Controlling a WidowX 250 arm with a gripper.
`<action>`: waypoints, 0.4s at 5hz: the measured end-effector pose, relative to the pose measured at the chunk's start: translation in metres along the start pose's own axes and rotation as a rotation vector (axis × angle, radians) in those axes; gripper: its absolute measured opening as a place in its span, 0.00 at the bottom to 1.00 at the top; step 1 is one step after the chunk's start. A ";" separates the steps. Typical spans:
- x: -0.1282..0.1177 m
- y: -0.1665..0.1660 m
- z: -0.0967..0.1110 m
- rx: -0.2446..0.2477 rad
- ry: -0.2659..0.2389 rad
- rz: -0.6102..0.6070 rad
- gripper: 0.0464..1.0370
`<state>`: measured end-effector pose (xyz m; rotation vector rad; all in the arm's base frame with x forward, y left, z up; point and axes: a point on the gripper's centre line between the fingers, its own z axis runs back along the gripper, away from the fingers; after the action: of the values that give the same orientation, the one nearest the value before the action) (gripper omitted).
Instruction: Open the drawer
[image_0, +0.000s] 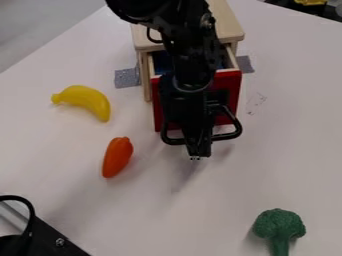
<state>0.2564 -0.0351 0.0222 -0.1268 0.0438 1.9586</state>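
Note:
The black gripper (197, 155) hangs in front of the drawer with its fingertips together, pointing down. Behind it the red-fronted drawer (229, 95) stands partly pulled out of a light wooden cabinet (228, 22), and a strip of its inside shows. A black looped handle (232, 134) sticks out on both sides of the gripper at the drawer's front. The gripper overlaps the handle's middle, so contact between them cannot be made out.
A yellow banana (87, 99) and an orange pepper-like toy (117, 157) lie left of the drawer. A green broccoli (278, 229) is near the front right. Black equipment (47, 242) occupies the lower left corner. Grey tape (127, 78) lies beside the cabinet.

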 end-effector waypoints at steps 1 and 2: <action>-0.009 0.010 -0.001 0.024 -0.006 -0.087 0.53; -0.012 0.009 0.007 0.007 0.010 -0.092 0.84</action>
<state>0.2522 -0.0487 0.0303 -0.1314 0.0506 1.8660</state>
